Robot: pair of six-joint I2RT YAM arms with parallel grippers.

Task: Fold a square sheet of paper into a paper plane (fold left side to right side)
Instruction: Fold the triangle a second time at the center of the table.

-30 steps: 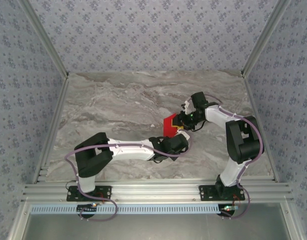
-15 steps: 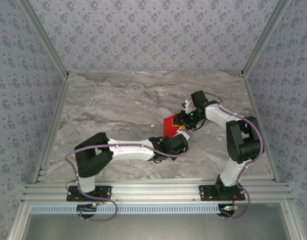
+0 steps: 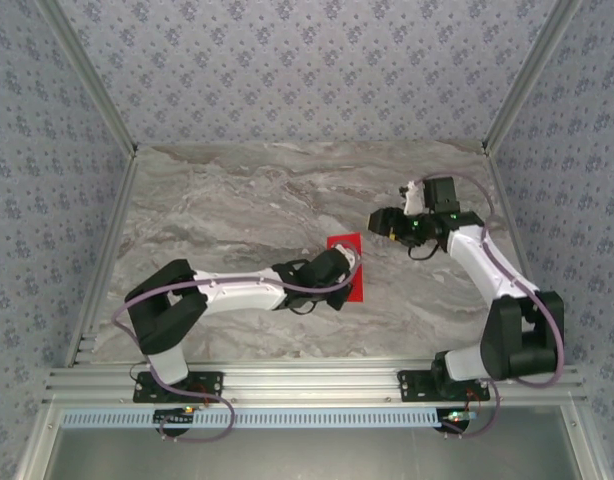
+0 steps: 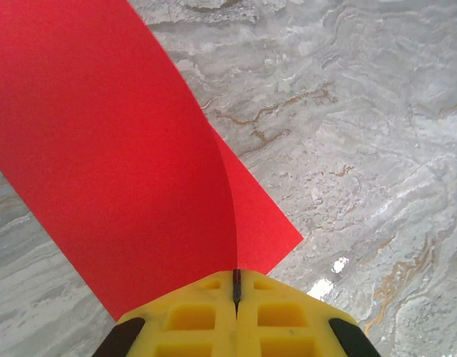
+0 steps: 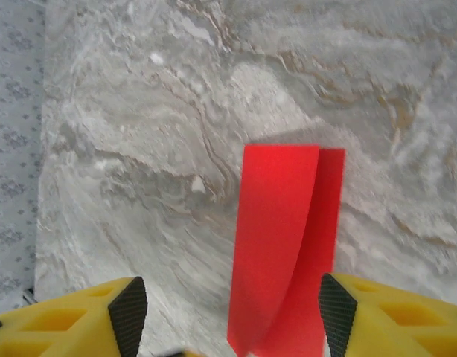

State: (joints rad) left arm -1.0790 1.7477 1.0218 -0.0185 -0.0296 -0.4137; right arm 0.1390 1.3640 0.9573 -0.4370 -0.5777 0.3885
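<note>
From above, the red sheet of paper lies right of centre on the grey marbled surface. The left end effector sits over the sheet's middle. The right end effector hangs to the sheet's far right, apart from it.

At the left wrist, the left end effector's yellow fingers are pressed together, pinching the edge of the sheet. The pinched layer curves up over a flat layer below.

At the right wrist, the right end effector's fingers stand wide apart, holding nothing. The sheet lies beyond them as a narrow strip, its left flap bowed over the right part.
</note>
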